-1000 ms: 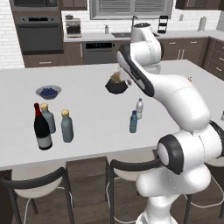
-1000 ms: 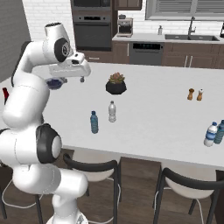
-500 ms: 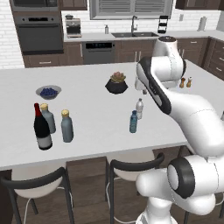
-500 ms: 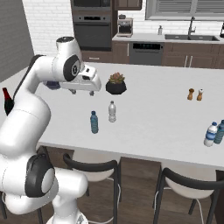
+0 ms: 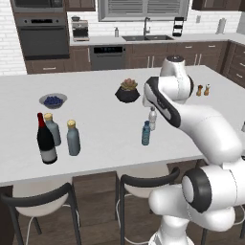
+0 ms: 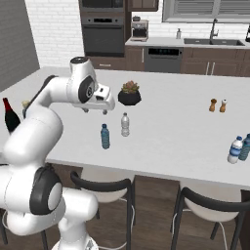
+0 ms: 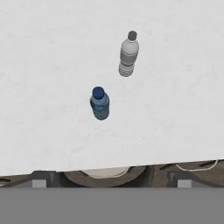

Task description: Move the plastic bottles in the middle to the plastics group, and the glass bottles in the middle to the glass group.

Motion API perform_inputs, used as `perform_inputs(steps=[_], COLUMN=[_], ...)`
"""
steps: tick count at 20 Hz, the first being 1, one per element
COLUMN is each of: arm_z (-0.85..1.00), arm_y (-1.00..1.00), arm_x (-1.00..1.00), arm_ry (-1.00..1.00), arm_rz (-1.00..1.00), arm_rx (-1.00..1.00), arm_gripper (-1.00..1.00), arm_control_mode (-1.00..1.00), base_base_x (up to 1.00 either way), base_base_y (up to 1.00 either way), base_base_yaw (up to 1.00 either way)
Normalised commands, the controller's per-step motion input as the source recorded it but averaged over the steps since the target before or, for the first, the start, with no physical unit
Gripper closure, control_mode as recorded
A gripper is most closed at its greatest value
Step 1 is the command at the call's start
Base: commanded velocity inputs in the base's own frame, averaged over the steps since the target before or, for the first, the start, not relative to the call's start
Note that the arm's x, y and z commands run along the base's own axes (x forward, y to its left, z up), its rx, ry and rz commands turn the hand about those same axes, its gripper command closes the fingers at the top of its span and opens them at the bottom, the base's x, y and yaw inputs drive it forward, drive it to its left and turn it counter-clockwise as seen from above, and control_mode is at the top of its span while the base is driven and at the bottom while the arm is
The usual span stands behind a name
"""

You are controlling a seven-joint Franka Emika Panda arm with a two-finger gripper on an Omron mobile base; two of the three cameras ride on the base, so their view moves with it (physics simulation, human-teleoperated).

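White counter (image 6: 166, 132), small blue bottle (image 7: 100, 103) upright directly below the gripper (image 6: 94, 110). Clear bottle (image 7: 128, 57) stands just beyond. Jaw opening cannot be told.

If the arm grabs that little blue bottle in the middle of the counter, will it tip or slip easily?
Probably tippy: the blue bottle stands upright, tall for its narrow base, so a sideways nudge could topple it. It looks like thin see-through plastic, likely light and a bit squashy. Its round body would likely roll once down.

no readable text, labels or numbers anywhere
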Motion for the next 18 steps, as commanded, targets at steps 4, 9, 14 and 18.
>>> perform_inputs(steps=[4,9,14,18], arm_z=[-0.67,-0.46,-0.13,0.00], arm_y=[0.14,0.17,0.00,0.00], arm_x=[0.07,-0.01,0.02,0.01], arm_ry=[0.00,-0.16,-0.11,-0.02], arm_rz=[0.00,0.00,0.00,0.00], arm_rx=[0.05,0.04,0.00,0.00], arm_gripper=[-1.00,-1.00,-1.00,-1.00], arm_control_mode=[-1.00,-1.00,-1.00,-1.00], base_base_x=[0.00,0.00,0.00,0.00], base_base_y=[0.00,0.00,0.00,0.00], base_base_yaw=[0.00,0.00,0.00,0.00])
